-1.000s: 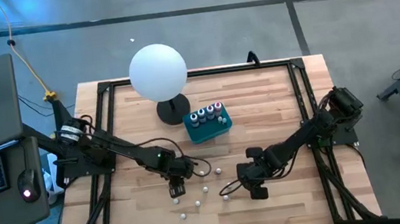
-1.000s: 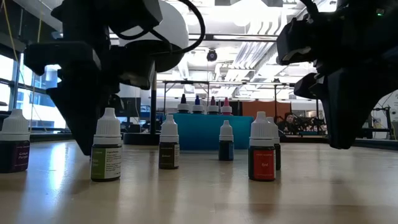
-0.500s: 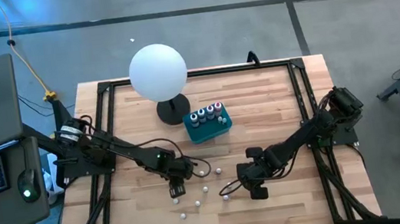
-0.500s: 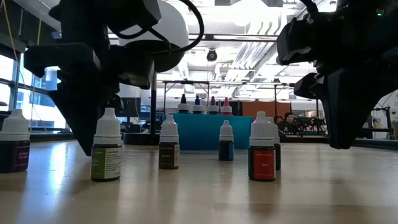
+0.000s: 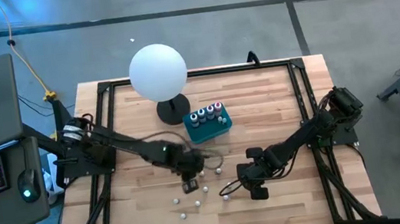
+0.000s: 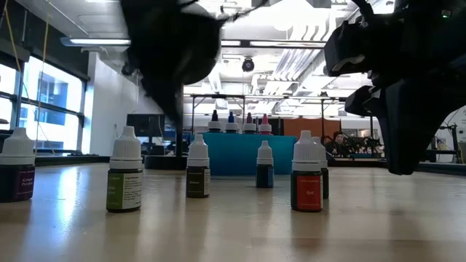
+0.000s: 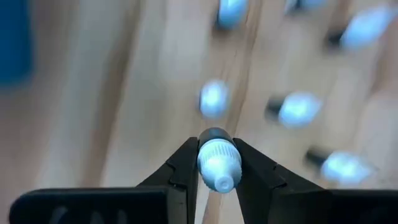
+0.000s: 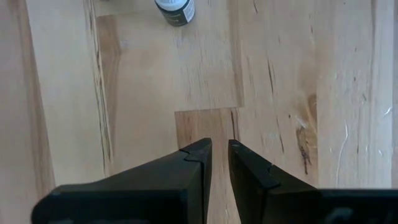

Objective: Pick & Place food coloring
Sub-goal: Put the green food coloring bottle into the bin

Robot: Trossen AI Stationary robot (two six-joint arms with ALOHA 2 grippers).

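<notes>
My left gripper (image 5: 191, 184) is over the table's middle, shut on one small food coloring bottle (image 7: 217, 163) with a white cap. It shows only as a dark blur in the low view (image 6: 175, 87). Several more loose bottles (image 5: 205, 189) stand on the wood around it; the low view shows a green one (image 6: 125, 172), a brown one (image 6: 197, 167), a blue one (image 6: 265, 166) and a red one (image 6: 306, 173). The teal tray (image 5: 204, 131) holds several bottles (image 5: 206, 113). My right gripper (image 5: 257, 191) hangs empty over bare wood, its fingers (image 8: 200, 155) nearly together. My left gripper pinches the bottle's white cap (image 7: 210, 160) between its two fingers, one on each side. The fingers come from above, pointing down. The bottle is upright, its nozzle toward the wrist and its dark body (image 7: 214, 134) below the fingers, off the table.
A white globe lamp (image 5: 157, 71) on a dark round base (image 5: 172, 109) stands at the far side, next to the tray. A black frame (image 5: 104, 90) runs along the table's edges. A purple bottle (image 6: 16, 173) stands far left in the low view. One bottle (image 8: 175, 9) stands ahead of my right gripper.
My left gripper has swept quickly toward the table's right edge with the bottle and now sits higher in the low view, where it is blurred. The loose bottles and my right gripper have stayed where they were.
</notes>
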